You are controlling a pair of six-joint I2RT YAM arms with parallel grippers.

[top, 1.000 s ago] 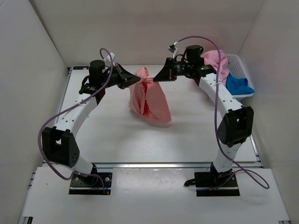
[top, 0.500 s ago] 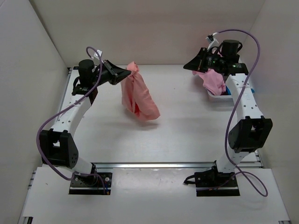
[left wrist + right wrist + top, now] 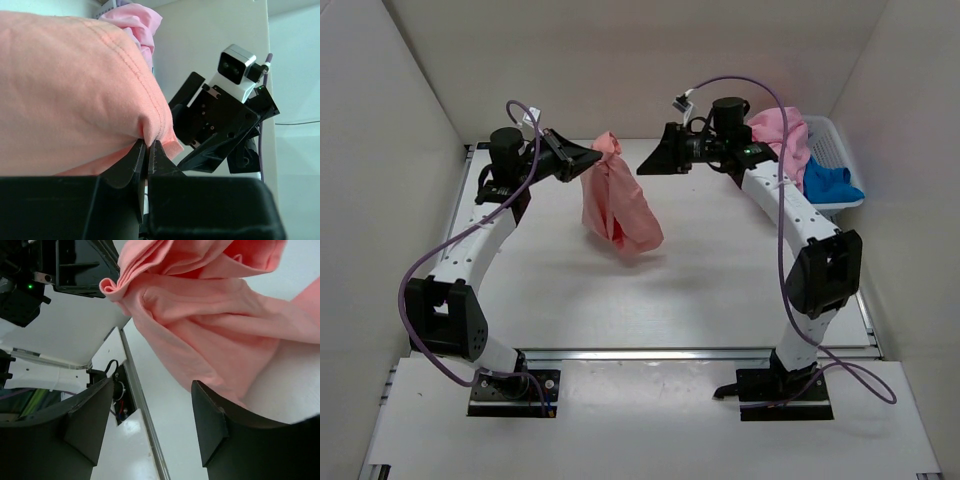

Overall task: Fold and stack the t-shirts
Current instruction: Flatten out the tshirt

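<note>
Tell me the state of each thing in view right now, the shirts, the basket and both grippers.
salmon t-shirt, unfolded, hanging bunched
left gripper, shut on the salmon t-shirt
right gripper, open, empty
white basket, upright
pink t-shirt, crumpled, draped over the basket rim
blue t-shirt, crumpled in the basket

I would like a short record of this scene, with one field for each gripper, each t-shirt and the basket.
left gripper: shut on the salmon t-shirt, pinching a fold near its top
salmon t-shirt: hangs bunched over the table, not folded
right gripper: open, empty, facing the salmon t-shirt
pink t-shirt: draped over the basket's edge
blue t-shirt: in the basket
basket: white, far right of the table
stack: not yet begun
</note>
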